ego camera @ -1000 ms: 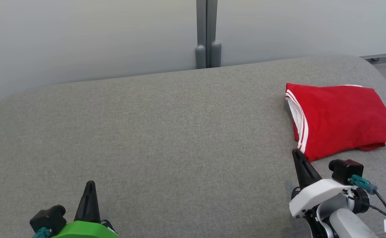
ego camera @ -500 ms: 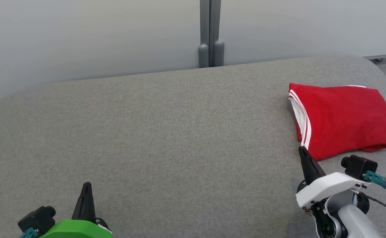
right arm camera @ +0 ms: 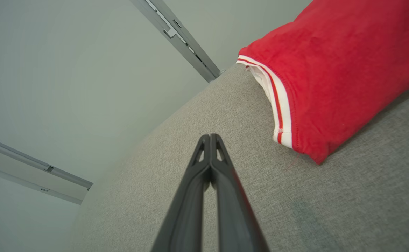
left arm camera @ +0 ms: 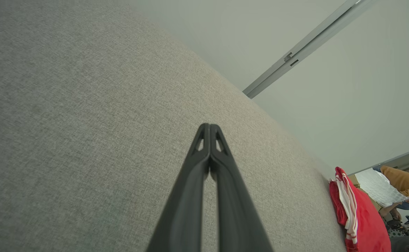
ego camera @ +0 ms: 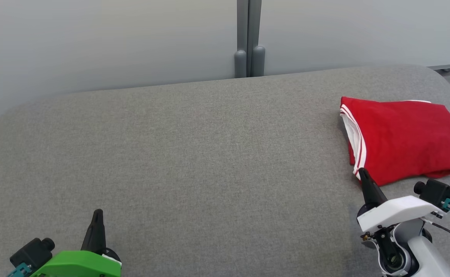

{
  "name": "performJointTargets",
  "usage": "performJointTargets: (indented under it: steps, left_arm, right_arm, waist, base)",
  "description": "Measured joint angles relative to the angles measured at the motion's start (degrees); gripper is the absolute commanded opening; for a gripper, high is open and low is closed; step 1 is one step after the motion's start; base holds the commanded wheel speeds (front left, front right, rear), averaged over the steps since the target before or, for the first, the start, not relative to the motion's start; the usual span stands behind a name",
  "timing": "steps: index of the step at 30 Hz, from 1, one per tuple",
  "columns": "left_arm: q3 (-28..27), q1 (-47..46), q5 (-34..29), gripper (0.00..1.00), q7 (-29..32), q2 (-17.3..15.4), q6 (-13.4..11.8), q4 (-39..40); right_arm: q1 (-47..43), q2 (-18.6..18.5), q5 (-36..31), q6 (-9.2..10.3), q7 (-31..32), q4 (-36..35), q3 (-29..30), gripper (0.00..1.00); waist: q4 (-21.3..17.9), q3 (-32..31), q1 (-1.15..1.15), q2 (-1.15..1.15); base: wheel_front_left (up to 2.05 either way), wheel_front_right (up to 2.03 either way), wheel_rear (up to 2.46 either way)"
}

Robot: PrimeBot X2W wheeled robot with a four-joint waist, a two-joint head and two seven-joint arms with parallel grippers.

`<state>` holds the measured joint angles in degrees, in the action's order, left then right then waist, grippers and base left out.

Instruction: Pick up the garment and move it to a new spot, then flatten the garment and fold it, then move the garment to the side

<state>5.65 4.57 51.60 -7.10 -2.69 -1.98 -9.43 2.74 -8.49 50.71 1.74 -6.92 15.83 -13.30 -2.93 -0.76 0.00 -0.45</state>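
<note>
**Grey tabletop, folded red garment at its right end, both claws closed**

A grey fabric-covered tabletop (ego camera: 209,154) with rounded corners stands against pale wall panels (ego camera: 113,38), which meet at a grey vertical post (ego camera: 249,38) behind its far edge.

The red garment (ego camera: 405,138) lies folded in a compact, roughly rectangular stack on the right end of the tabletop, close to the right edge. Its white-striped hem and white inner layers face the middle of the surface.

The right claw (ego camera: 361,171) sits at the lower right of the head view, its tip just beside the garment's near-left corner. In the right wrist view its two fingers are pressed together, holding nothing (right arm camera: 210,135), and they point over bare fabric with a gap to the garment (right arm camera: 347,70).

The left claw (ego camera: 97,212) is at the lower left, well apart from the garment. Its fingers are likewise closed and empty (left arm camera: 209,125).

In the left wrist view, the garment (left arm camera: 365,217) shows at the far right, with a person in an orange top (left arm camera: 405,183) beyond it.
</note>
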Motion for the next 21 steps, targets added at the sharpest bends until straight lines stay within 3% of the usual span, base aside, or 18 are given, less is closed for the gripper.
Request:
performJointTargets:
  steps: [21]
  left_arm:
    - [-2.01, -1.76, 13.22, 0.0, 3.53, -0.24, 2.52, -1.65]
  right_arm:
    - [0.05, 1.38, 13.43, -2.42, 3.69, 0.0, 5.79, 0.0]
  waist:
    - [0.92, 0.29, 0.0, 0.0]
  base:
    - [0.0, 0.0, 0.0]
